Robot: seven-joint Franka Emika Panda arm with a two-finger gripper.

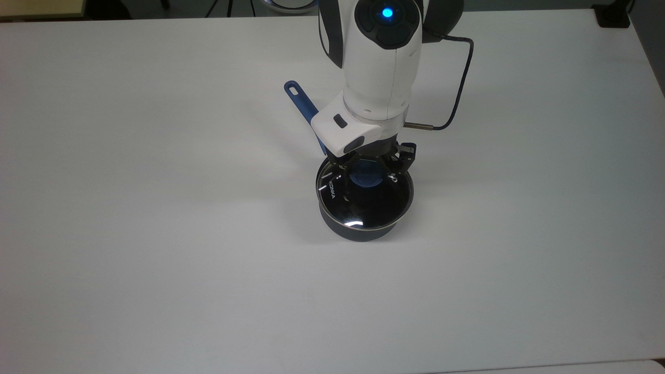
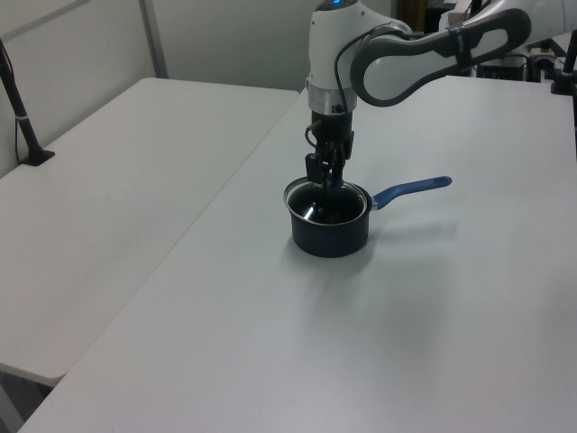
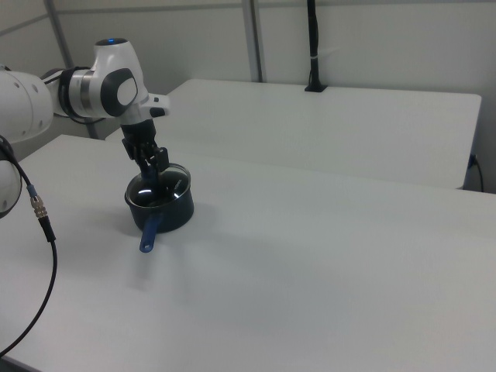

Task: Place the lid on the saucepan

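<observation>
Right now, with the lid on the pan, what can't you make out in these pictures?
- Top view: the arm's wrist hides the base of the saucepan handle and the lid rim's far edge.
- Left view: whether the lid sits flush; too small.
- Right view: the gripper covers the knob.

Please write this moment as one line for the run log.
step: place lid | gripper: shut on lid knob | lid: on saucepan | release: not yet
</observation>
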